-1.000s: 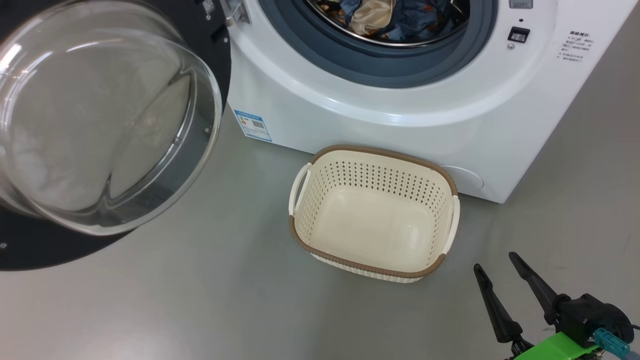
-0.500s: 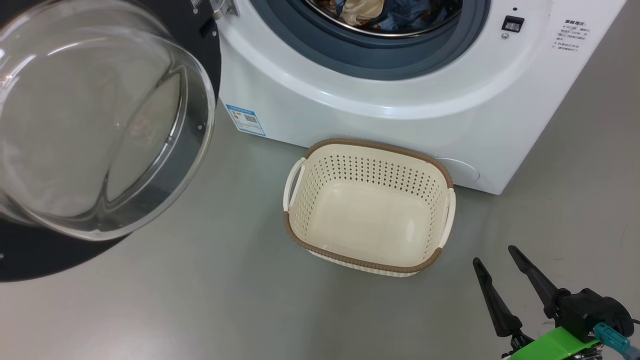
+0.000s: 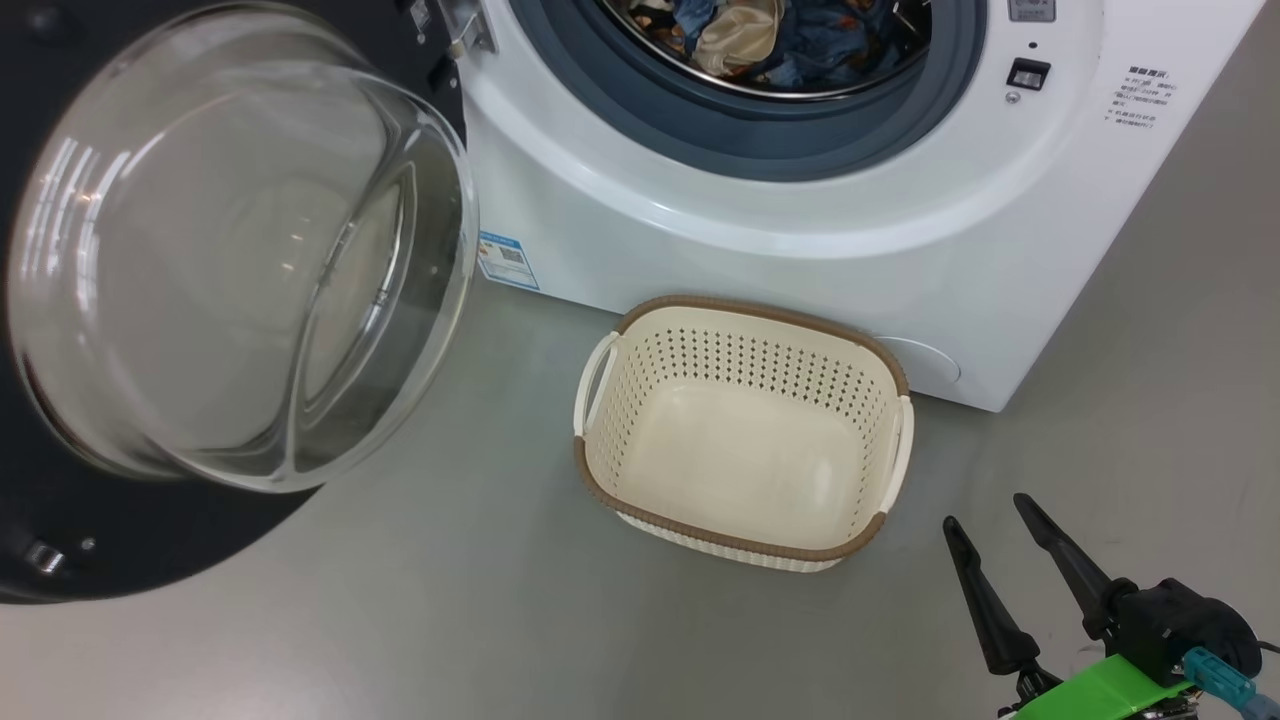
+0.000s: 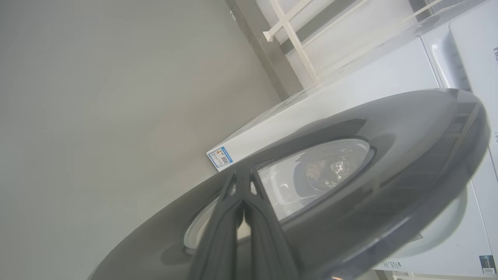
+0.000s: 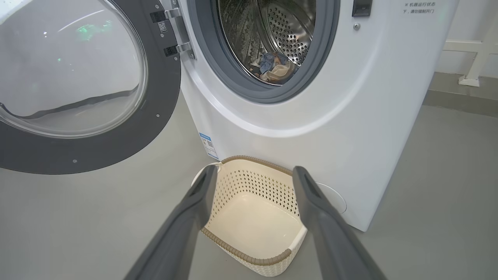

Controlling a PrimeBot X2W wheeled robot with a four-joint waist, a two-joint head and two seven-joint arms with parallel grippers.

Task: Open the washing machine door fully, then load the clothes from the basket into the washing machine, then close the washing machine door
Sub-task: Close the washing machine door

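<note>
The washing machine (image 3: 800,230) stands with its door (image 3: 240,260) swung open to the left, glass bowl facing me. The clothes (image 3: 770,40) lie in the steel drum, blue and cream, and show in the right wrist view too as clothes (image 5: 274,70). The basket (image 3: 740,545) sits empty on the floor against the machine's front. My right gripper (image 3: 985,510) hovers open, low at the right of the basket (image 5: 241,252). My left gripper (image 4: 243,177) is shut and empty, at the outer black face of the door (image 4: 389,155); I cannot tell whether it touches.
Grey floor (image 3: 450,600) spreads in front of the machine and around the basket. A blue label (image 3: 505,260) marks the machine's lower left front. A white frame (image 5: 472,58) stands by the wall to the machine's right.
The door has swung a little towards the machine, its glass now overlapping the blue label. The head camera dipped and came back. The right gripper has hardly moved.
</note>
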